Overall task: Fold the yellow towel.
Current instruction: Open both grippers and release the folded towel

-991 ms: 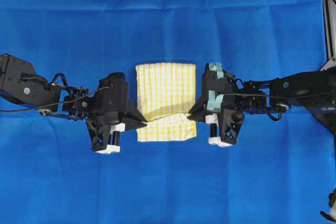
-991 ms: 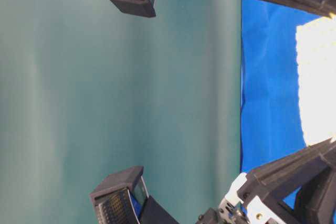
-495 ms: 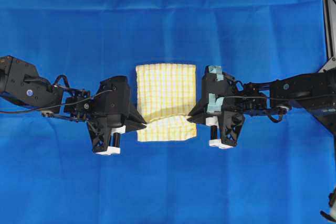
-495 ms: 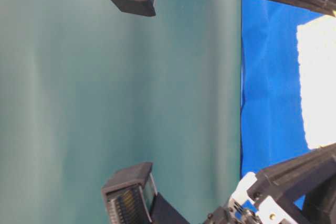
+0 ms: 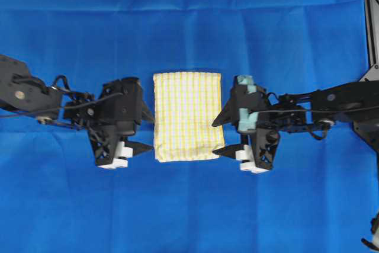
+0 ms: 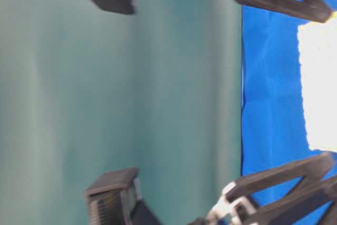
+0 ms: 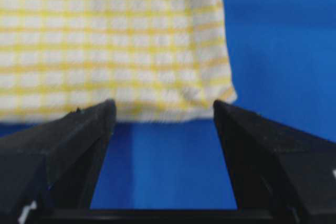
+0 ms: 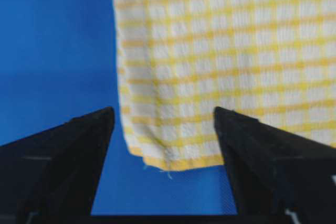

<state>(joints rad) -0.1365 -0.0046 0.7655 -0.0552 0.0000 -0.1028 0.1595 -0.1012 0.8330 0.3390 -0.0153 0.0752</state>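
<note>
**A:** Where does the thin yellow-and-white checked towel (image 5: 188, 116) lie?

**B:** Flat on the large plain blue cloth (image 5: 189, 22) that covers the table, about the middle of the overhead view. It is folded into a neat upright rectangle. Its long axis runs from the top of that view towards the bottom, and its short sides face top and bottom. The two long edges face the arms, one each.

**A:** And the grippers?

**B:** The black left gripper (image 5: 146, 131) stands just beside the towel's left edge, near its lower half. Its fingers are spread apart with nothing between them. In the left wrist view both dark fingers (image 7: 71, 140) frame bare blue cloth, and the towel's hemmed corner (image 7: 210, 95) lies a little beyond the tips, not touched.

**A:** The right one?

**B:** The black right gripper (image 5: 221, 136), with pale teal tape on its body, sits just beside the right edge. Its fingers are also wide apart and hold nothing. From the right wrist camera the towel's lower corner (image 8: 168, 158) lies between the fingers (image 8: 68, 150) in the picture, and a small loose thread hangs from the hem.

**A:** Does the table-level view add anything?

**B:** Little. It is turned on its side and blurred; the towel (image 6: 318, 88) shows only as a bright washed-out patch on the blue.
</note>
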